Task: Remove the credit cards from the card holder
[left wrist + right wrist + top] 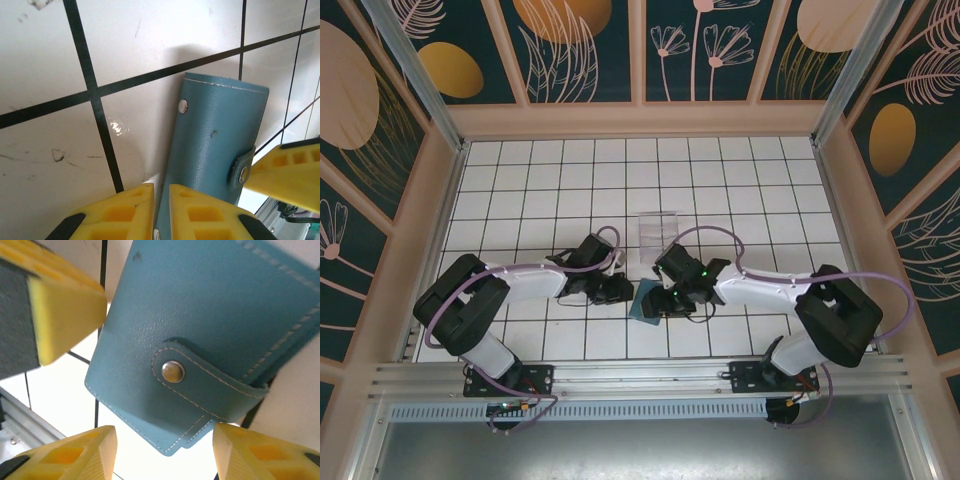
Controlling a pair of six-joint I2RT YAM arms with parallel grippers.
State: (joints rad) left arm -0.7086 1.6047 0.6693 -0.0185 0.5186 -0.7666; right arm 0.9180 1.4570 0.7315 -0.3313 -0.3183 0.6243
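The left gripper (pixel 161 196) pinches an edge of the closed teal card holder (pixel 215 130), at the front middle of the tiled table (pixel 570 170). The right gripper (pixel 162 437) is spread wide around its snapped strap (pixel 210 377); a clear tray (pixel 658 228) sits beyond

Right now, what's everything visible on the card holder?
The card holder is teal-blue and leather-look, with pale stitching along its edges. It is folded shut, its strap fastened by a metal snap. It rests on the white tiled table. The left claw pinches one edge; the open right claw straddles the strap corner.
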